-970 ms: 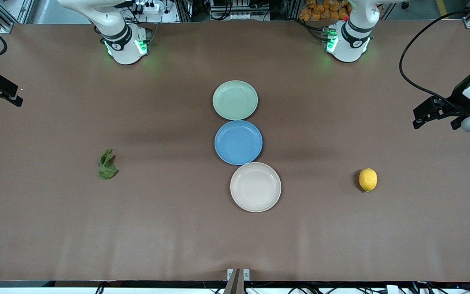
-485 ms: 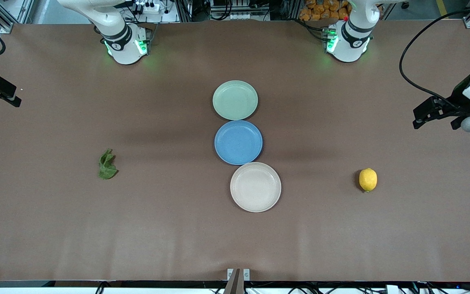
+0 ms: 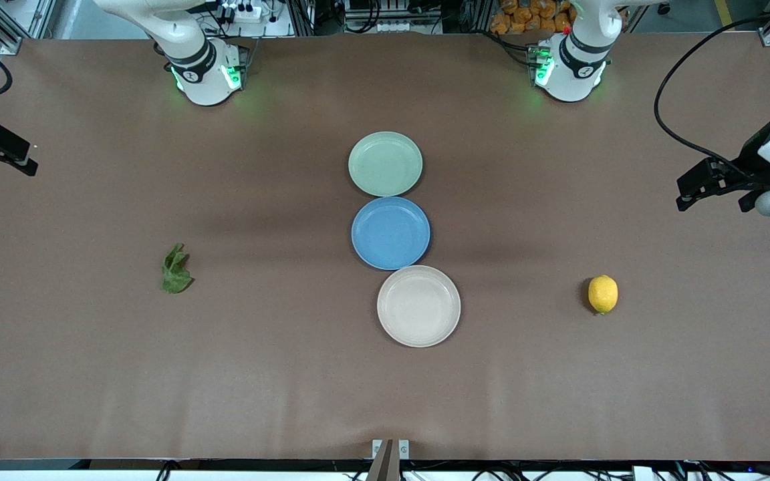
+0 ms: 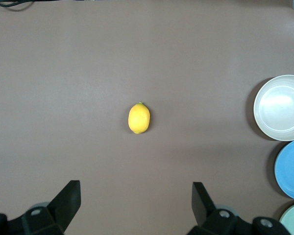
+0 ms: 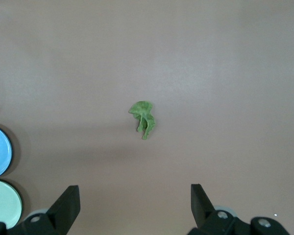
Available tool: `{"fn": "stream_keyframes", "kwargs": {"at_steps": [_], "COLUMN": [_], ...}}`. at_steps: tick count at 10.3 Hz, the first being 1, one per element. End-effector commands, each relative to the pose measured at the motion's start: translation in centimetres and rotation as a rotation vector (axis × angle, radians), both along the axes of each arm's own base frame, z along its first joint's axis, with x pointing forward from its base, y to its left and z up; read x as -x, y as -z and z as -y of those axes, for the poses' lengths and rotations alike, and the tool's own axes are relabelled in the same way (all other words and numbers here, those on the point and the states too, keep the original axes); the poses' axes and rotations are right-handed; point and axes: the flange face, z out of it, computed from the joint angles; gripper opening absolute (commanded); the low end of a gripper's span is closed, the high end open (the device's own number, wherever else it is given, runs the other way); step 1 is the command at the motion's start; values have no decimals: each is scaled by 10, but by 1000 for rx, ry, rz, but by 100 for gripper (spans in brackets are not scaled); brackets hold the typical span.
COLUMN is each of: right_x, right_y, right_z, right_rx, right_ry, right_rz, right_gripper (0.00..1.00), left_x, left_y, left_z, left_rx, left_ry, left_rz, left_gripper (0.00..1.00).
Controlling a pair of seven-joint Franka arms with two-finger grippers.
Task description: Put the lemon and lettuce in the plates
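Both grippers hung wide open and empty, left gripper (image 4: pixel 132 205) high over the lemon (image 3: pixel 603 294), right gripper (image 5: pixel 132 208) over the lettuce (image 3: pixel 175 269). Nothing had shifted in the last second, so no pickup had begun. Measured from the blue plate (image 3: pixel 390 233), the smooth yellow lemon lay toward the left arm's end and the crumpled green leaf toward the right's, with mint plate (image 3: pixel 385 164) and cream plate (image 3: pixel 418 306) bare.

Lettuce (image 5: pixel 143 119) lies alone on the table (image 5: pixel 225 63), seemingly crumpled, below the open right pincer (image 5: pixel 134 208).
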Motion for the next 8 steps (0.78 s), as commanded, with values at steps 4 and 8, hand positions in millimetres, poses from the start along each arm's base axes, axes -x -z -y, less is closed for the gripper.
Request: {"fn": "stream_keyframes", "kwargs": {"at_steps": [4,8], "right_x": [-2,-9], "right_y": [21,38], "right_z": [10,11], "right_rx": [-6,-4], "right_ry": [29,31], "right_rz": [-35,-24], "right_gripper": [100,100], "left_x": [4,2], "left_y": [-6,-3], "left_z": [-3,-4], "left_rx": [10,11], "left_ry": [0,-3], "left_rz": [0,1], "left_gripper": [100,100]}}
